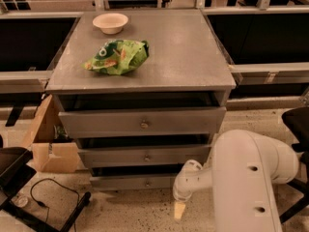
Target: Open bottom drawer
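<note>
The bottom drawer (126, 181) sits at the foot of the grey three-drawer cabinet (217, 83), just above the speckled floor (130, 214), its slim front bearing a small round knob (147, 182). The claw (179, 210) hangs low over the floor, in front of that drawer and right of the knob, apart from it; whether it is released or clenched I cannot tell. On the cabinet lie a green snack bag (117, 57) and a white bowl (110, 22).

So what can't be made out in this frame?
Camera view:
1. Gripper, low by the floor, right of the knob of the bottom drawer: only a pale tip shows below the arm; contact with the drawer unclear.
2. Bottom drawer's right end: covered by the arm.
3. Drawer interiors: lost in shadow.
</note>
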You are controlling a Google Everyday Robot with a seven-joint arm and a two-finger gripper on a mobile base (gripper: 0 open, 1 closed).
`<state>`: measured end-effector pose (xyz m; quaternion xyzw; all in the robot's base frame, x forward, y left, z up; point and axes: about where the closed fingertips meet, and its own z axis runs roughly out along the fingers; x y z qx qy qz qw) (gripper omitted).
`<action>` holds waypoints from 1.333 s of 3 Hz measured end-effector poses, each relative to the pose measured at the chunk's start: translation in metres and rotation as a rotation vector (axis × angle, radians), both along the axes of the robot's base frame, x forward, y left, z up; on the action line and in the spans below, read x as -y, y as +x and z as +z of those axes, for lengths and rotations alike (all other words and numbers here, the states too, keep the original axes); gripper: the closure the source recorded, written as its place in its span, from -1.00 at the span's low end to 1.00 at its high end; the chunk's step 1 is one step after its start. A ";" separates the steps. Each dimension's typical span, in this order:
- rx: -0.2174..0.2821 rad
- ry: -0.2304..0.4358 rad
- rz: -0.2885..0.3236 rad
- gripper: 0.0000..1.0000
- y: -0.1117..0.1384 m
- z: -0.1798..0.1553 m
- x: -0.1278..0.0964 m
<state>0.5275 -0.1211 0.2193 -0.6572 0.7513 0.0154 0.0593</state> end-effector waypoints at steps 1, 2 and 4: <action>0.053 -0.018 0.031 -1.00 0.024 -0.010 0.002; 0.081 -0.025 0.051 -1.00 0.042 -0.018 -0.001; 0.066 -0.019 0.038 -0.62 0.069 -0.050 -0.007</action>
